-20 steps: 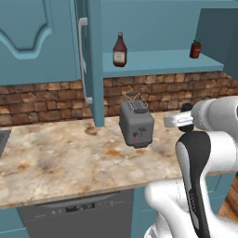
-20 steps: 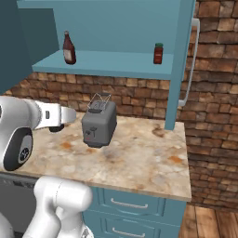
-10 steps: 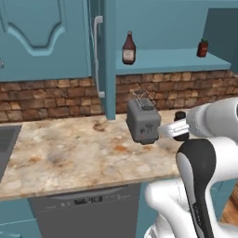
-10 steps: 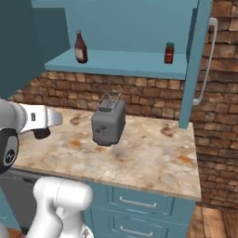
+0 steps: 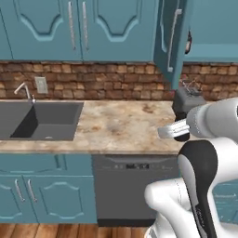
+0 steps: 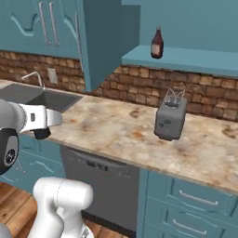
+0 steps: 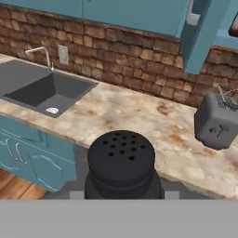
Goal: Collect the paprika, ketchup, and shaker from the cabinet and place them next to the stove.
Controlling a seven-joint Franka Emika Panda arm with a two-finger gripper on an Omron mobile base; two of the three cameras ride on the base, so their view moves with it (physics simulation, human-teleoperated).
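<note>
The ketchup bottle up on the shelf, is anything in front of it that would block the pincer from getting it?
Nothing visible blocks it. The ketchup stands at the front of the open cabinet shelf. The toaster sits lower down on the counter, and the pincer already holds the black shaker.

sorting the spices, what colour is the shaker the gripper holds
Plain black, with a perforated top; the shaker shows best in the hand view.

The gripper [image 6: 42,132] hangs before the counter [image 6: 116,135] edge with a dark thing between its jaws. Beyond the jaws stand the sink [image 6: 28,95] and toaster [image 6: 170,121]; higher, the ketchup [image 6: 157,43] on the cabinet [image 6: 186,58] shelf
</note>
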